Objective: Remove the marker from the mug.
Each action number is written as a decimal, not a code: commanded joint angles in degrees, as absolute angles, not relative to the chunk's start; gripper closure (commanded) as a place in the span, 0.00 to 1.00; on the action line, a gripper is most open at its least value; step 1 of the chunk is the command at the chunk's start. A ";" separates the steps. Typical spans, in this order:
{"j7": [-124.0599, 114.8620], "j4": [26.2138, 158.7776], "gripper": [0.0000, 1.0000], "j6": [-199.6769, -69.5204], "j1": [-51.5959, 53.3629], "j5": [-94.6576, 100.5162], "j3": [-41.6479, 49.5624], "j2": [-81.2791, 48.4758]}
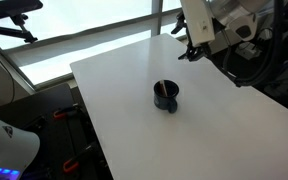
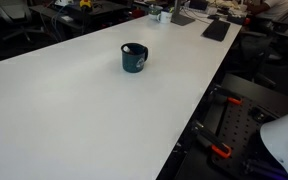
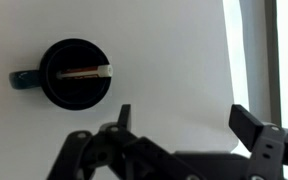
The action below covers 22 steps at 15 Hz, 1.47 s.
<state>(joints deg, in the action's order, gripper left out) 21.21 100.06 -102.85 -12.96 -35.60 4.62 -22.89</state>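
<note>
Marker [image 3: 86, 72]: across the inside of the mug [image 3: 76, 73]
Mug: upright on table [image 1: 124, 115]
Gripper [image 3: 182, 118]: spread wide, empty

My gripper [image 3: 180, 112] hangs wide open, its two fingers [image 3: 124, 116] spread well apart, while my white arm [image 1: 200, 20] reaches in from the far right.

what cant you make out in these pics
- Marker: the wrist view shows it plainly inside the mug, but any print on it is too small to read.
- In an exterior view the mug is too small to show the marker inside in detail.
- Gripper: its body is cut off by the wrist view's bottom edge. In an exterior view it is small and dark, so its opening is unclear there.
</note>
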 commanded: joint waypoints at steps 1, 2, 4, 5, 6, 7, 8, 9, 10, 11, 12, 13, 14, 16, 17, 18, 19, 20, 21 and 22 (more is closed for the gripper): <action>20.15 94.26 0.00 -98.07 -14.43 -37.42 3.11 -27.93; 19.82 93.47 0.00 -97.39 -14.56 -37.32 2.89 -28.95; 18.42 92.88 0.00 -96.75 -14.34 -36.47 2.69 -30.31; 17.78 92.98 0.00 -96.69 -14.18 -36.19 2.67 -30.72; 17.15 93.20 0.00 -96.63 -14.07 -36.05 2.65 -30.94; 16.55 93.91 0.00 -97.07 -13.80 -35.68 2.73 -30.80; 15.87 94.48 0.00 -97.63 -13.59 -35.47 2.80 -30.64; 15.35 95.25 0.00 -98.19 -13.39 -35.06 2.94 -30.17; 14.70 95.93 0.00 -98.75 -13.25 -34.69 3.11 -29.77; 14.23 96.47 0.00 -98.99 -13.21 -34.32 3.25 -29.54; 13.63 96.88 0.00 -98.98 -13.26 -33.89 3.34 -29.51; 13.24 97.43 0.00 -98.94 -13.39 -33.62 3.35 -29.51; 12.95 97.87 0.00 -98.75 -13.56 -33.42 3.32 -29.51; 12.13 98.84 0.00 -98.41 -13.77 -33.32 3.35 -29.82; 11.93 99.21 0.00 -98.18 -13.85 -33.40 3.36 -30.18; 11.85 99.59 0.00 -98.10 -13.94 -33.50 3.40 -30.50; 11.62 99.97 0.00 -97.96 -14.04 -33.62 3.48 -30.74; 11.52 100.12 0.00 -97.81 -14.19 -33.75 3.52 -31.18; 11.47 100.06 0.00 -97.74 -14.36 -33.84 3.57 -31.80; 11.67 100.15 0.00 -97.94 -14.48 -33.85 3.64 -32.22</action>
